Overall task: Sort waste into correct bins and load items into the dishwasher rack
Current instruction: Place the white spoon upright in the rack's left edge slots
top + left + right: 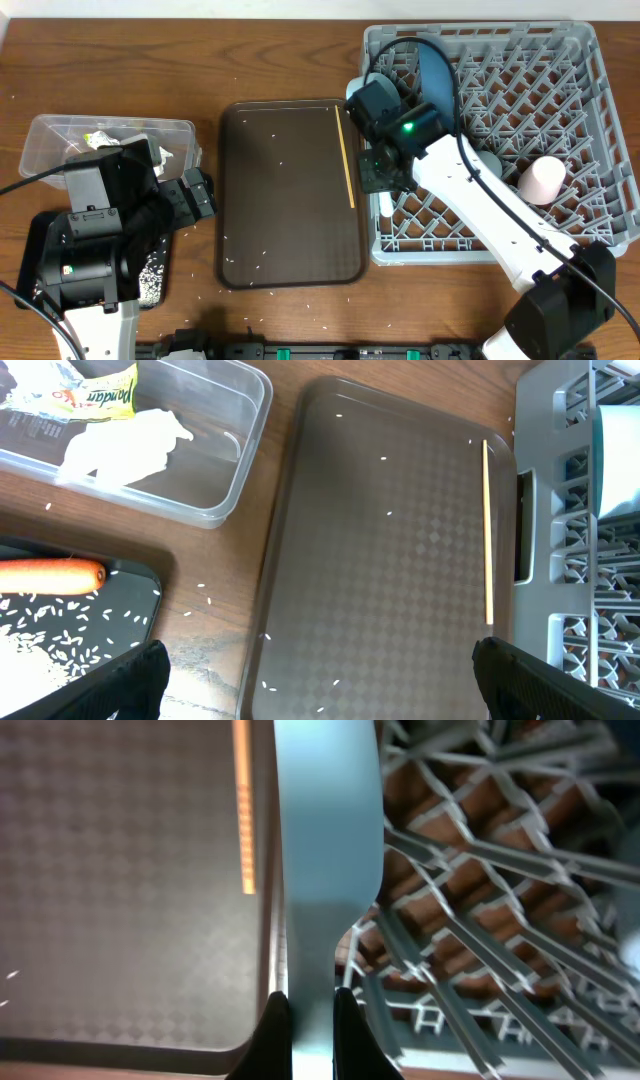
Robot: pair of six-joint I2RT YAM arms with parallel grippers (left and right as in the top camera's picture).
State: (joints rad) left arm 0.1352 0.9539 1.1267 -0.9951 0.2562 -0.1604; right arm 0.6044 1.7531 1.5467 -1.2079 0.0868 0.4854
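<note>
Clear tub (225,500) (table's far left corner) holds wrapper (90,395) and napkin (125,445); black tray (130,588) beside it carries carrot (50,575) and rice (30,650). The rack (590,120), at the right edge, holds plate (432,72) and pink cup (542,180). One chopstick (487,530) lies on the serving tray (380,590). Right pincer (312,1020) is clamped on the flat utensil (325,870) over the rack's left rim; left pincer (320,685) stands apart.
</note>
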